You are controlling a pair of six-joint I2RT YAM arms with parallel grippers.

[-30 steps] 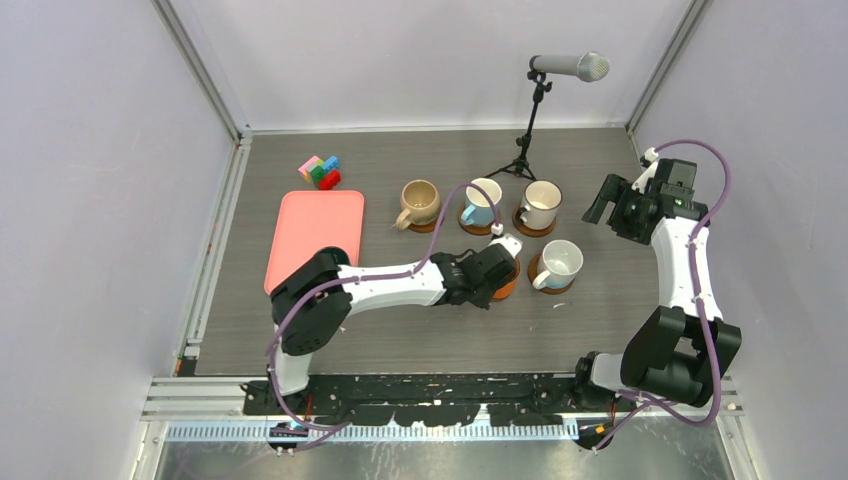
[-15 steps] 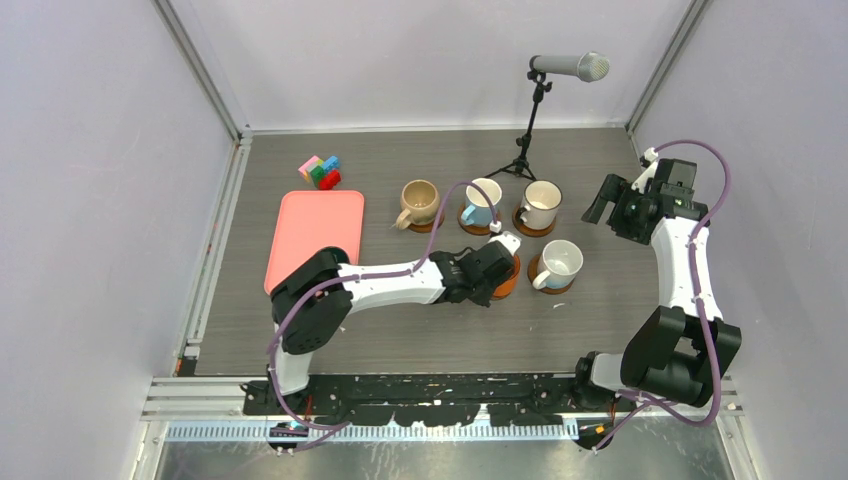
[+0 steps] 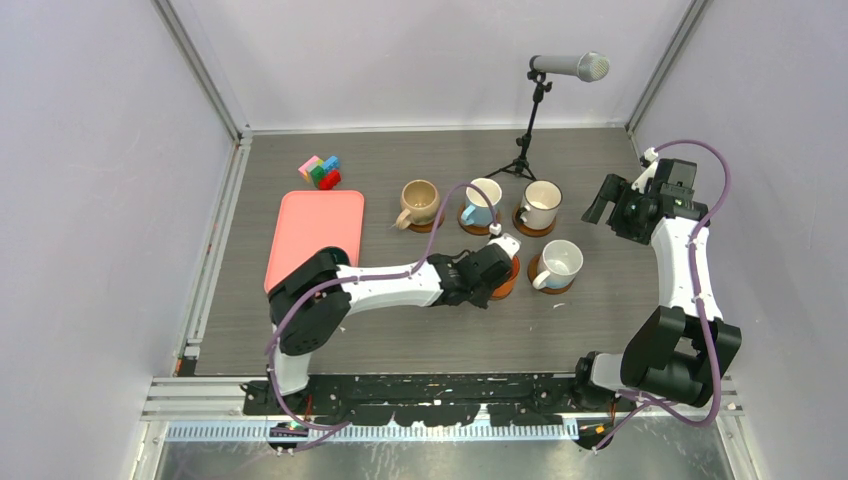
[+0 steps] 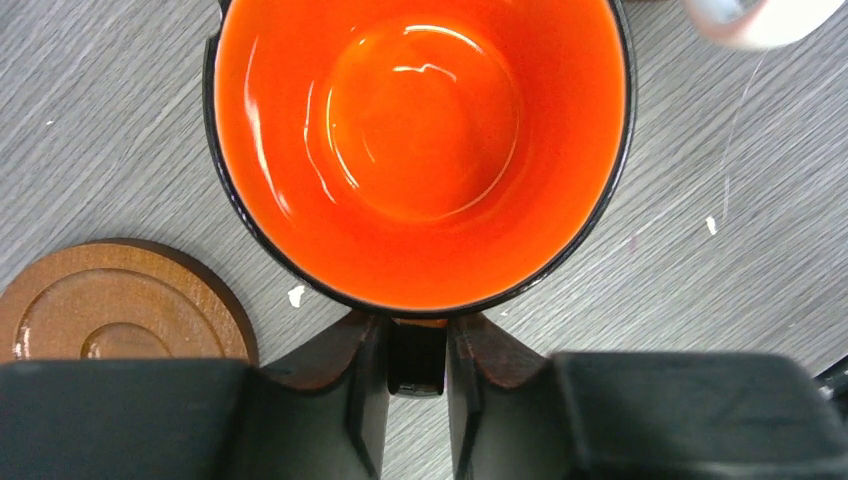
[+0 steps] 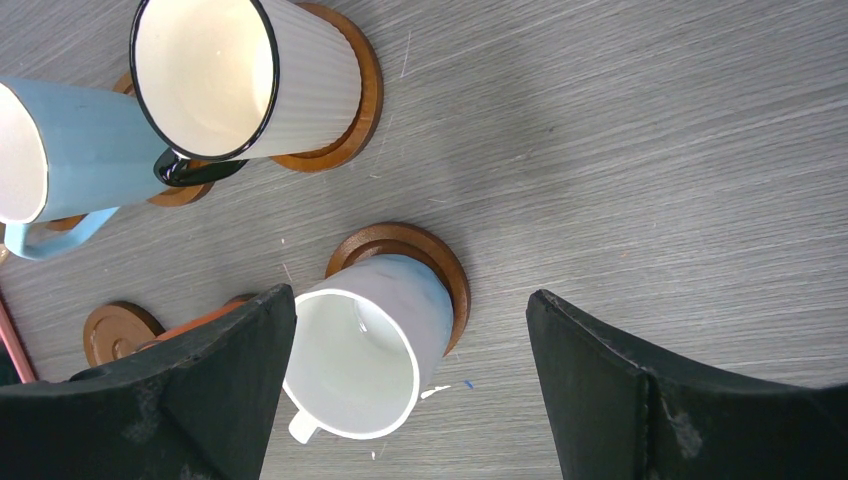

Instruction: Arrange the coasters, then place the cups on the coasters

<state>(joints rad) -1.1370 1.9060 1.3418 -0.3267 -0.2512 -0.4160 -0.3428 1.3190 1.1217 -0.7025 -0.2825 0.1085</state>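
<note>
Top external view: the beige mug [image 3: 419, 203], light blue mug [image 3: 483, 203] and cream mug [image 3: 541, 205] stand in a row on coasters [image 3: 522, 228] toward the far edge of the desk [image 3: 400, 330]. The white mug [image 3: 559, 262] sits on another, nearer the middle. The left gripper [image 3: 497, 262] covers the orange mug [image 3: 508, 282] just left of it. The right gripper [image 3: 603, 200] hangs near the right edge.

Left wrist view: the orange mug [image 4: 420, 140], glossy inside with a dark rim, stands upright. The fingers [image 4: 365, 400] pinch its handle. A bare coaster [image 4: 120, 315] lies just beside it.

Right wrist view: the fingers [image 5: 620, 400] are spread wide, holding nothing.
</note>
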